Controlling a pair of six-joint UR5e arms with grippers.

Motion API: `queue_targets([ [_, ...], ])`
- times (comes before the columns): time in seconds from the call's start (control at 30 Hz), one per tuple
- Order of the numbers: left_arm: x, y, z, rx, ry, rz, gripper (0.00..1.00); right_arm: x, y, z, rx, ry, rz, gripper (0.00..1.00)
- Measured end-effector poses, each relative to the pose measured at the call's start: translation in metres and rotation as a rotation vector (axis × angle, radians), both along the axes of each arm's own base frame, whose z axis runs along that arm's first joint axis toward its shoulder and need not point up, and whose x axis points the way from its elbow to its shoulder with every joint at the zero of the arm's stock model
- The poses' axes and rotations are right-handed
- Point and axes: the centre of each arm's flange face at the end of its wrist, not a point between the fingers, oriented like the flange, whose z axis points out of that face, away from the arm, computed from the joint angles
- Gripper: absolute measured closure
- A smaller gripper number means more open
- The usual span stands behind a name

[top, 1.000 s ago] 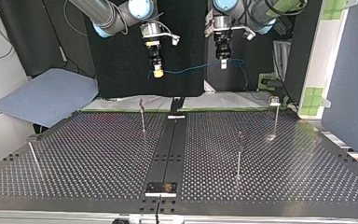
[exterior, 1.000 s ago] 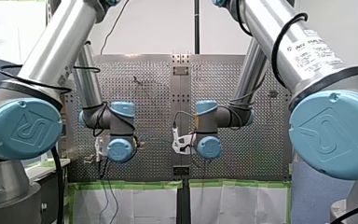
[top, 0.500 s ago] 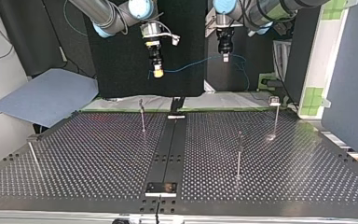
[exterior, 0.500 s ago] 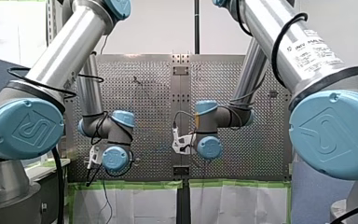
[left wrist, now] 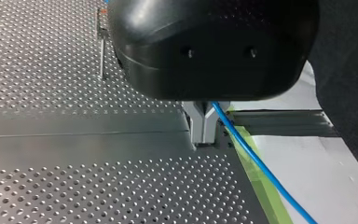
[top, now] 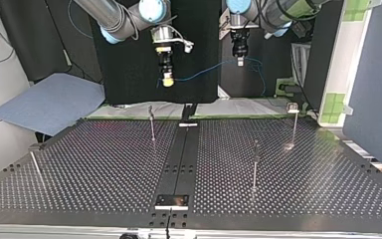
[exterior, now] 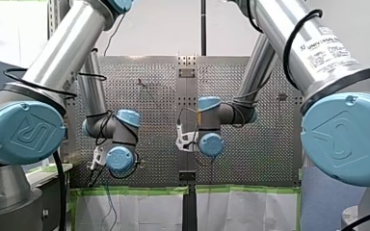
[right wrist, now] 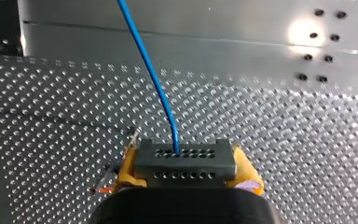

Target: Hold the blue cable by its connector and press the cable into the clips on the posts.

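Front view, UNIV label [exterior: 328, 47], top view, blue cable [top: 201, 73]

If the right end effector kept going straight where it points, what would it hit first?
Likely the perforated table; the right end effector, holding the connector, faces it with nothing visible between.

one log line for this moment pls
right end effector: shut on connector | left end effector: shut on blue cable | cable: slung between them | posts: none threaded
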Motion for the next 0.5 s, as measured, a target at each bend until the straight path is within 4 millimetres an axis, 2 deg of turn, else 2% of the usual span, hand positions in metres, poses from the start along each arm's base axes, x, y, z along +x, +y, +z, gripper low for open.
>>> queue_targets([
  [0.3, 0.002, 0.003, 0.022, -0.017, -0.005, 0.023, 1.00, -0.003, 0.006, 0.030, 0.036, -0.047, 0.029, 1.00],
  [0.5, 0.019, 0.001, 0.045, -0.025, -0.036, 0.047, 1.00, 0.000, 0.002, 0.058, 0.031, -0.071, 0.065, 1.00],
])
